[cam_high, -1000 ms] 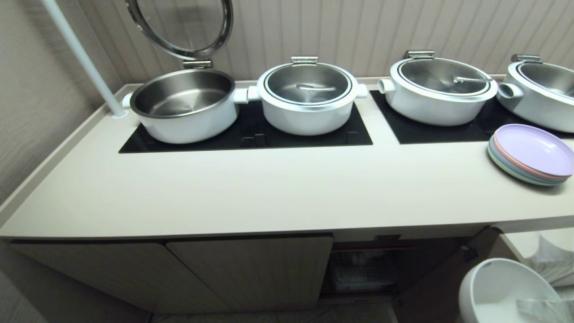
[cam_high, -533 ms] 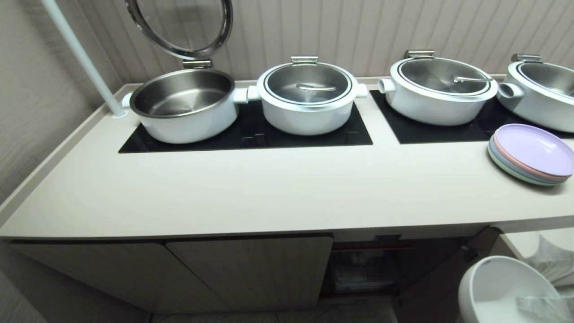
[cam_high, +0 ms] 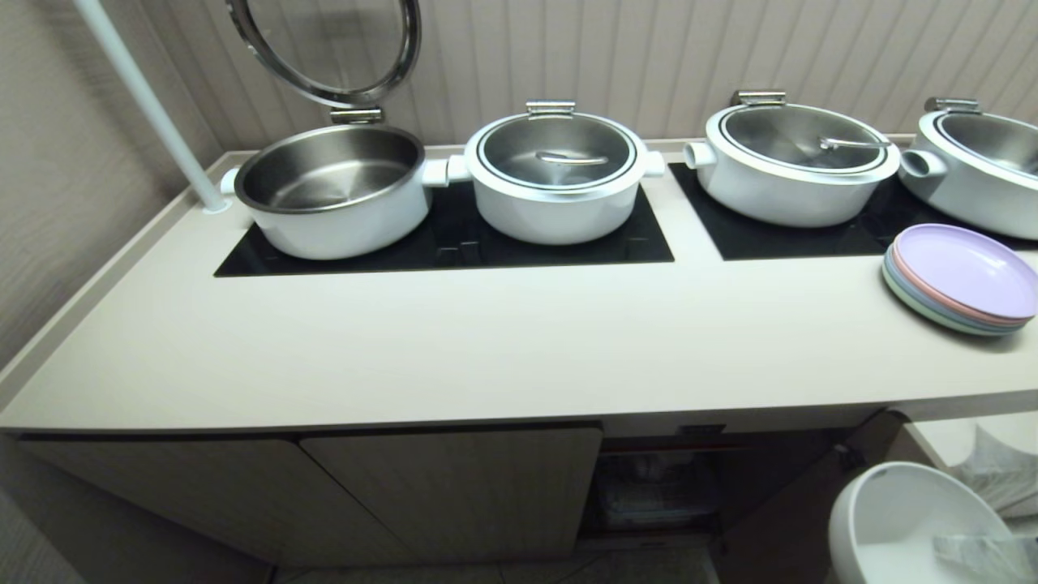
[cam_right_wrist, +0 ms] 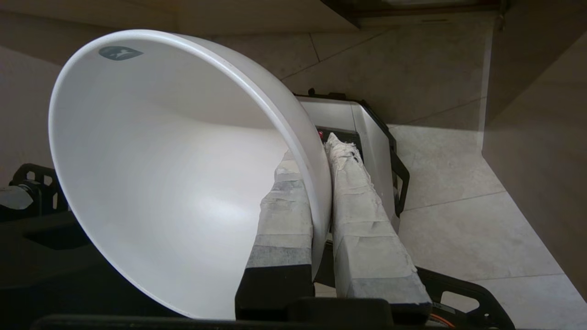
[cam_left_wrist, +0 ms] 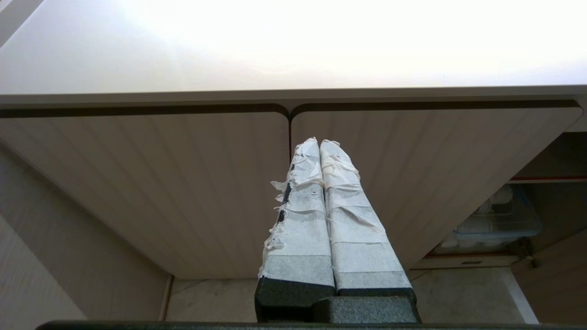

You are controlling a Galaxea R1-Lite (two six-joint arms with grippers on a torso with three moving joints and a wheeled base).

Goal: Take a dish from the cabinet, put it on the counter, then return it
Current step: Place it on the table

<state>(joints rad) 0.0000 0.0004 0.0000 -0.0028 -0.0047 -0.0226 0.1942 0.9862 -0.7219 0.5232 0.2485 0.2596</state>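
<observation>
Cream-beige counter (cam_high: 486,349) spans the head view, with its front edge above the cabinet (cam_high: 454,487). Along its back edge, from left to right, stand an open steel-lined pot (cam_high: 332,191) with its lid raised, a lidded pot (cam_high: 555,174), a third pot (cam_high: 791,162) and a fourth pot (cam_high: 977,166) cut off at the right. The first two sit on a black panel (cam_high: 454,243). Near the right end of the counter lies a stack of pastel plates (cam_high: 961,280). Below the counter edge two cabinet doors are shut; to their right the cabinet stands open, showing a clear bin (cam_high: 657,491) of white dishes on a dark shelf. The left gripper (cam_left_wrist: 319,144) hangs before the shut doors, its taped fingers (cam_left_wrist: 298,220) pressed together and holding nothing. The right gripper (cam_right_wrist: 314,151) is clamped on the rim of the white bowl (cam_right_wrist: 174,169): one finger lies inside the bowl, the other outside, with the wall pinched between them. In the head view this bowl (cam_high: 908,519) appears at the lower right, below counter level and in front of the open cabinet, touching neither.
</observation>
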